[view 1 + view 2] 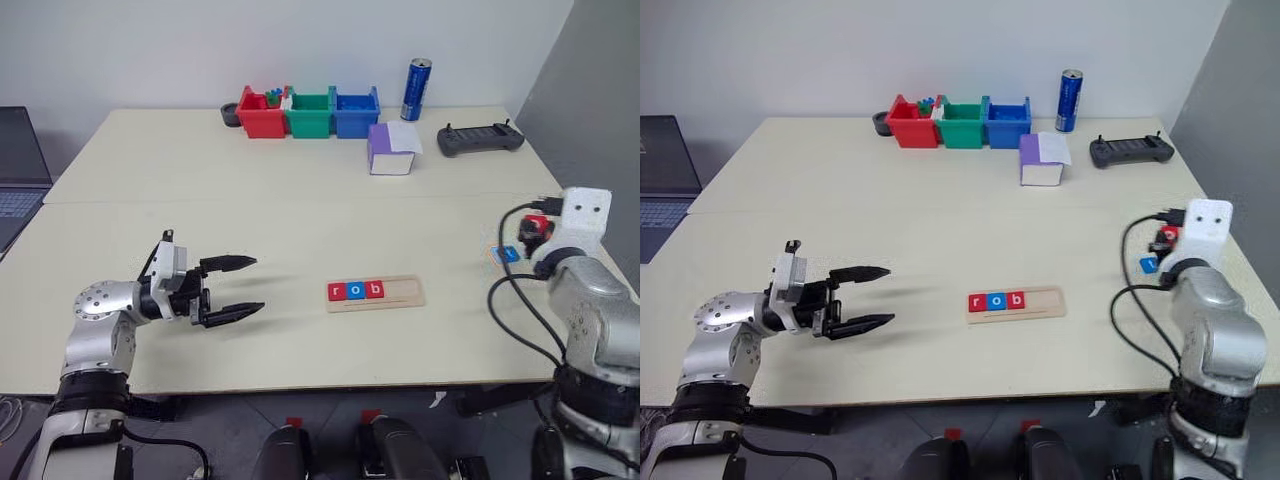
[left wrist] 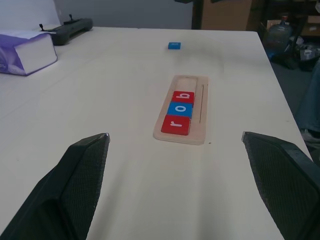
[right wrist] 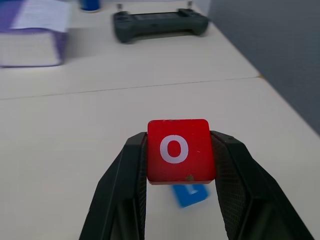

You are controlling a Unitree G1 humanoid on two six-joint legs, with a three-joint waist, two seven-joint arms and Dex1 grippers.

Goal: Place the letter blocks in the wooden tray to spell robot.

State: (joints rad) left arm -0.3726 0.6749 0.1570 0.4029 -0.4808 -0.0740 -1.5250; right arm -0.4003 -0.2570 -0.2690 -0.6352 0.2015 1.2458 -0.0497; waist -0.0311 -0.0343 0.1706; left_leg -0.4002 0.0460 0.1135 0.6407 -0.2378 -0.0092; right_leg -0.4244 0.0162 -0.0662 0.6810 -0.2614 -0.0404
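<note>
Red "o" block (image 3: 177,150), light, stiff, slick-faced, pinched by its side edges in R gripper (image 3: 178,162); L gripper (image 1: 240,287) jaws spread, tray (image 1: 404,293) at its 3 o'clock.

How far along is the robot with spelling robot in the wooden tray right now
Three of five letters look done: r, o and b sit side by side at the left end of the wooden tray, leaving two slots free. In hand: the right gripper is shut on the red o block, lifted above the table. Left: seating that o, then the blue block lying on the table, presumably the t. The left gripper is open, holding nothing.
</note>
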